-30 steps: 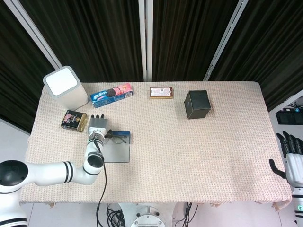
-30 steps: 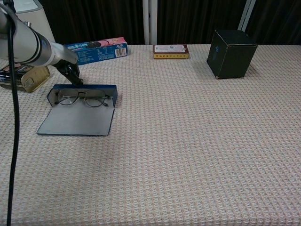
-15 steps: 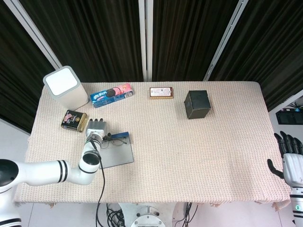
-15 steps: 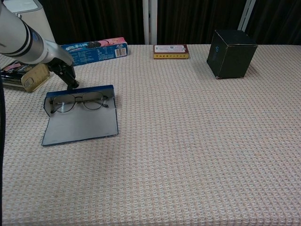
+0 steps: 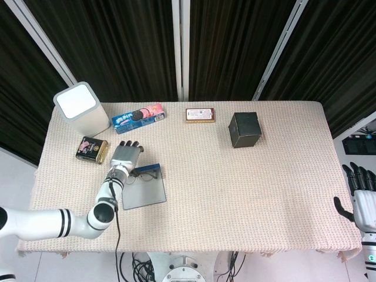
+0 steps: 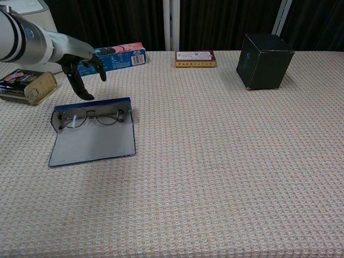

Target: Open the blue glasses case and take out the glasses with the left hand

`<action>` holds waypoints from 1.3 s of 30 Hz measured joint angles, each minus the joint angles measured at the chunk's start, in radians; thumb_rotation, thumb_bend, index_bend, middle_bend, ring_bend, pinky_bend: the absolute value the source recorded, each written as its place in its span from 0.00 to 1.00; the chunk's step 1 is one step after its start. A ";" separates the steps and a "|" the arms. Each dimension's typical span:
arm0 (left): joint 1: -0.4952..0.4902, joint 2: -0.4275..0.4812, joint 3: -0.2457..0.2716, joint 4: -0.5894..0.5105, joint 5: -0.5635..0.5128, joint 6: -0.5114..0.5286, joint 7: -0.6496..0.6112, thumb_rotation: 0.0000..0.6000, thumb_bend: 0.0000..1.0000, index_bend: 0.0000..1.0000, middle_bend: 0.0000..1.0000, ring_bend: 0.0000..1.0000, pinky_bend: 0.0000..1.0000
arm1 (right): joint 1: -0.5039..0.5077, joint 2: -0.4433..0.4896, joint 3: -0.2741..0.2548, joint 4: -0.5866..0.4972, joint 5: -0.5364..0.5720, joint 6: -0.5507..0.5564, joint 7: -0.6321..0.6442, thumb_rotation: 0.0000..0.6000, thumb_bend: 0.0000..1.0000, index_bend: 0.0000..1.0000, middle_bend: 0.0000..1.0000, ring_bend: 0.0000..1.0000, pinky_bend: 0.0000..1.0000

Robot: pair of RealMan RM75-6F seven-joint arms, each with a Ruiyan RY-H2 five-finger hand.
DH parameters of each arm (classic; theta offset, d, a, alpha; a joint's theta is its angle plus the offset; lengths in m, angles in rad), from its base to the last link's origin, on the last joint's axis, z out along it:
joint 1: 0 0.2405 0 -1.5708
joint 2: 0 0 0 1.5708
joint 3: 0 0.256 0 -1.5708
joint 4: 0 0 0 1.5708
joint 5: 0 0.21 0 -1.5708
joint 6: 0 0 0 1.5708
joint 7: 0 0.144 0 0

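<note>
The left hand [image 6: 80, 59] hangs above the table with its fingers apart and pointing down, and it holds nothing. One dark finger reaches low, close to the far wall of the blue glasses case [image 6: 92, 140], but I cannot tell if it touches. In the head view the left hand [image 5: 126, 155] sits at the far-left corner of the case, between the case and the yellow tin [image 5: 92, 148].

The case lies open and flat on the table [image 6: 226, 161], with its grey lid spread toward the robot. The glasses [image 6: 94, 114] rest in the far part of the case, just behind the lid. Their long axis runs left to right, along the far wall of the case. From the hand, the glasses lie a little nearer to the robot and slightly to the right, and lower.

So the opening step looks done, and the lifting step remains. I judge the hand must come back over the case and go down onto the frame, probably near the bridge.

The right hand [image 5: 359, 200] is well apart from the case, past the right edge of the table, fingers spread and empty. The left hand is clearly the nearer one.
</note>
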 measured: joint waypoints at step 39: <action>0.004 -0.108 0.067 0.077 0.020 0.079 -0.148 0.82 0.34 0.42 0.11 0.00 0.10 | 0.000 -0.003 -0.002 0.019 0.011 -0.012 0.017 1.00 0.32 0.00 0.00 0.00 0.00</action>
